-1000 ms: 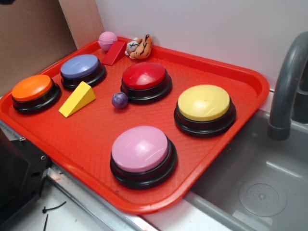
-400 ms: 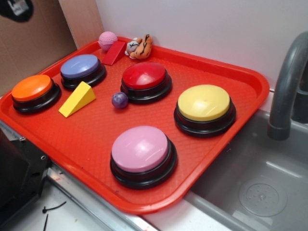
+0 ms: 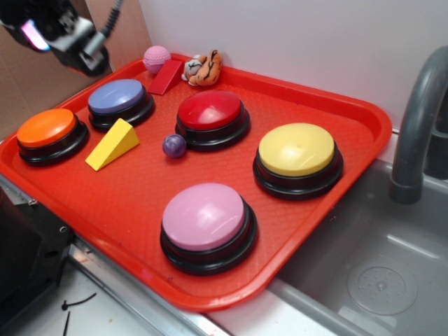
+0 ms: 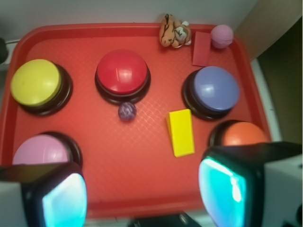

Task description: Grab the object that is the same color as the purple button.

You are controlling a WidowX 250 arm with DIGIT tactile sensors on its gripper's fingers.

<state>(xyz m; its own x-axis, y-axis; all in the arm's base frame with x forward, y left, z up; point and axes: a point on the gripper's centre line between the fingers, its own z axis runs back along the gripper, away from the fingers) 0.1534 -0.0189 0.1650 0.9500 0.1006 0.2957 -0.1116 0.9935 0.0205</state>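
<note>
The gripper (image 3: 66, 31) is hanging at the far left corner of the exterior view, above the red tray (image 3: 336, 105) and touching nothing — in the wrist view its two fingers (image 4: 64, 196) are standing spread wide with only open tray between them. Below it, the orange button (image 3: 46, 127) is sitting at the tray's left edge, with the purple button (image 3: 117, 96) just beyond it and a yellow wedge (image 3: 112, 144) lying near both. The small purple ball (image 3: 174, 145) is resting on the tray just left of the red button (image 3: 211, 110), close to its black base and well apart from the gripper. Further right, the pink button (image 3: 204, 216) is sitting near the front edge and the yellow button (image 3: 297, 149) toward the right side.
</note>
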